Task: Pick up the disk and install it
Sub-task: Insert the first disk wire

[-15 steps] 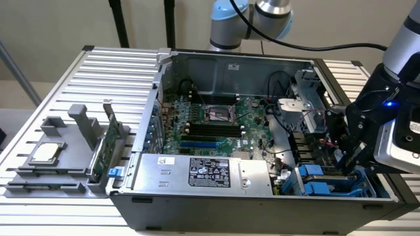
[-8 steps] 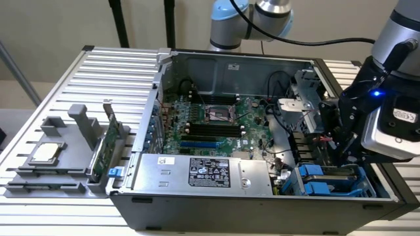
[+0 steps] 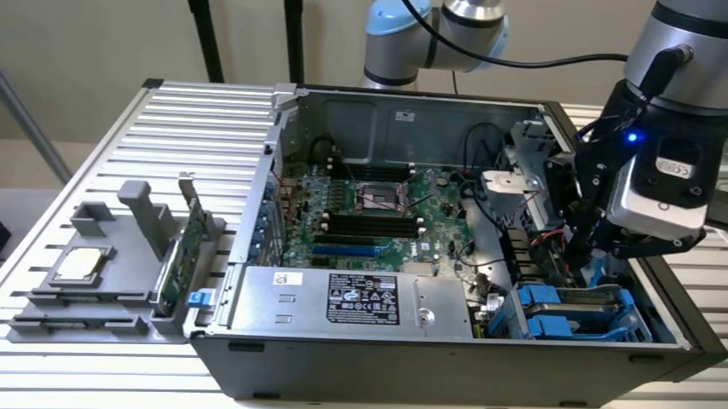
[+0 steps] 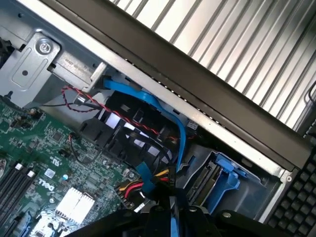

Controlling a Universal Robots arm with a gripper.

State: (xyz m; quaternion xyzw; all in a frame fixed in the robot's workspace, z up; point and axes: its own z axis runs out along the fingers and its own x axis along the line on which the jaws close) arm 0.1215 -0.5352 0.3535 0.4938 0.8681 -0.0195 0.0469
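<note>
The arm (image 3: pixel 683 51) is being held angled down into the computer case (image 3: pixel 432 366), the hand (image 3: pixel 589 251) near the disk (image 3: pixel 565 300); whether it is clamped cannot be told.

Case (image 3: pixel 398 373): matt dark-grey sheet metal. Desk (image 3: pixel 80 371): ribbed bare metal, satin finish. Disk (image 3: pixel 544 308): smooth bright-blue plastic frame. Main board (image 3: pixel 438 192): green, matt.

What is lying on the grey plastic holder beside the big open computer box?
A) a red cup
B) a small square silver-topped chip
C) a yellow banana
B: a small square silver-topped chip lies flat on the grey plastic holder, at the exterior view's left of the open computer case.
</note>
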